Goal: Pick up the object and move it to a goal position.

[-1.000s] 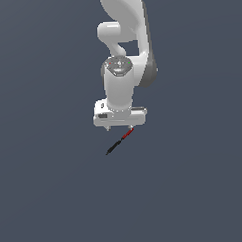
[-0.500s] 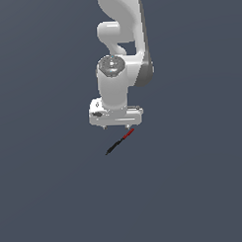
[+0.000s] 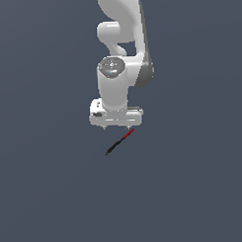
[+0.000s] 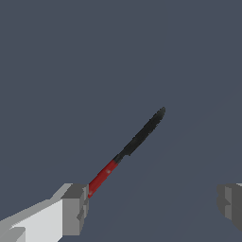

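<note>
Gripper (image 3: 116,126) spread wide, holding nothing, stick (image 3: 119,141) lying just beneath with its red end by one finger (image 4: 71,208); judgement: centre and align over the stick before descending and closing.

Arm colour: glossy white, rounded links with grey shading at the joints
Wrist cap: round, silvery-grey disc on top of the last link
Tool (image 3: 116,127): flat, wide white body with small dark marks on one side
Fingers (image 4: 73,208): blocky, white shafts ending in grey pads
</note>
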Tool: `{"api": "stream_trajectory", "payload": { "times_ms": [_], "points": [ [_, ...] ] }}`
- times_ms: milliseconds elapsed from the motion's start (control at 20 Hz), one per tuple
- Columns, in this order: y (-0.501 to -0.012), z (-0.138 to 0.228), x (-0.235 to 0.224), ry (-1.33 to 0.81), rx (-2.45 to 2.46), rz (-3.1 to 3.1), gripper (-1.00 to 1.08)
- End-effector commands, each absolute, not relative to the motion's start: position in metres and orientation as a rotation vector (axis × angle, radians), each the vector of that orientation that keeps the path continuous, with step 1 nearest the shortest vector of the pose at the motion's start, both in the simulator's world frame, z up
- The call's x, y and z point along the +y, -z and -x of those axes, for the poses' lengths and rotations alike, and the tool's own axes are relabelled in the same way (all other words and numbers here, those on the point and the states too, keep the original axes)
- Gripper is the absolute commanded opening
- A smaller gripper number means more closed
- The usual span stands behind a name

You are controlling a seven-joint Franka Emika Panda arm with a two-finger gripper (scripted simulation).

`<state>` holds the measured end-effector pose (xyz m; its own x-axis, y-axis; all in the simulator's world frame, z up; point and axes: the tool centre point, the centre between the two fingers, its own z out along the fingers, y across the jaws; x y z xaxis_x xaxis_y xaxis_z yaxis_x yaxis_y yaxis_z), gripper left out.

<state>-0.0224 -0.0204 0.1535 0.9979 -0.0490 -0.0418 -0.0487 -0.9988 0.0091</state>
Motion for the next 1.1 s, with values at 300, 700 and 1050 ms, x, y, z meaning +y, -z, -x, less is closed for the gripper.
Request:
{"api": "stream_trajectory", "payload": {
  "times_ms": [300,700,1050],
  "points": [
    [-0.138,0.024,-0.016,0.057,-0.257,-3.127,1.00],
    [-0.111,0.027,-0.011,0.041,-0.568,-3.091,1.00],
    [-0.086,0.032,-0.008,0.025,-0.869,-3.021,1.00]
  ]
}}
